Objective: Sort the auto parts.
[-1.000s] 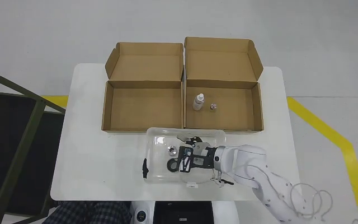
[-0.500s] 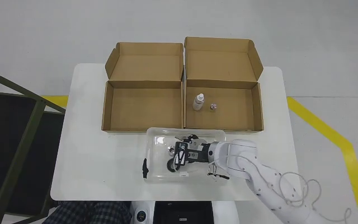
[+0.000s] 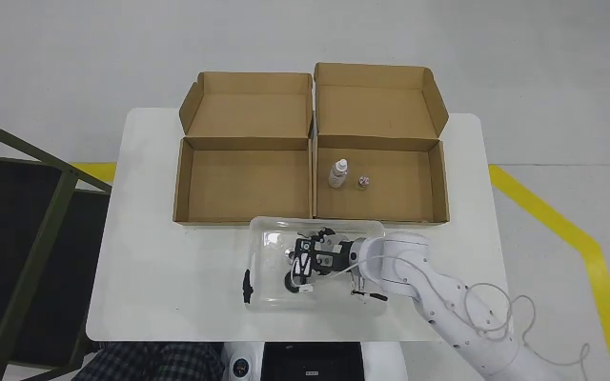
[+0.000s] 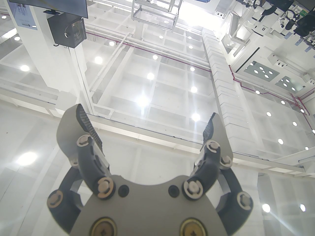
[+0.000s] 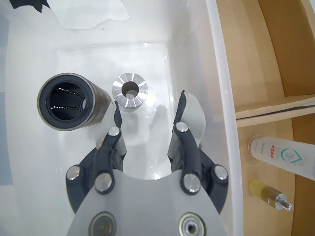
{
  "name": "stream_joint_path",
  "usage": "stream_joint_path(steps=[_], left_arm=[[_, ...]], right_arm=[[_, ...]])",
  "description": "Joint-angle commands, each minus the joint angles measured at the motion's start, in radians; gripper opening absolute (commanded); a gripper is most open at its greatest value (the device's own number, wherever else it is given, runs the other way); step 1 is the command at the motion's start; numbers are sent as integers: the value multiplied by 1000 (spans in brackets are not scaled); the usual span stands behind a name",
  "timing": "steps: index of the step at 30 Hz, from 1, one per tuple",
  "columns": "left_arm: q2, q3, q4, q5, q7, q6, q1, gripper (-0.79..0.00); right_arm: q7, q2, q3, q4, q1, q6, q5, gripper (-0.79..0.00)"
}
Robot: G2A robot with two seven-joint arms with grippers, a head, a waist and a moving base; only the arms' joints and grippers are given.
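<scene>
— What does the top view lay out?
— A white worktop (image 3: 152,238) with two open cardboard boxes side by side across the upper middle of the frame: the left-hand box (image 3: 243,181) and the right-hand box (image 3: 381,186). At lower centre, just beside their near walls, sits a clear bin (image 3: 262,286). The right tool (image 3: 303,264) is down inside it.

— And that arm's wrist view?
— It gives detail the top view leaves too small to read. The right tool's jaws stand partly apart with nothing between them. A steel bearing (image 5: 66,100) with a black bore lies on the bin floor next to one fingertip. A silver bushing (image 5: 130,92) stands just beside the bearing, a little ahead of the gap and clear of both fingers.

— What lies in the boxes?
— In the right-hand box, near its left wall in the top view, are a white bottle (image 3: 338,172) and, just beside it, a small yellow part (image 3: 362,180). The wrist view shows the part's metal stud.

— The left tool (image 4: 146,121)?
— Spread wide, gripping nothing, aimed at the ceiling (image 4: 157,79).
</scene>
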Motion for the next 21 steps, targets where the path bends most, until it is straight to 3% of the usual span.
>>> stream_joint_path(steps=[1, 21], left_arm=[[0, 0, 0, 0, 0, 0, 0, 0], [0, 0, 0, 0, 0, 0, 0, 0]], right_arm=[[0, -3, -7, 8, 7, 0, 2, -363], [-4, -40, -84, 87, 77, -8, 28, -379]])
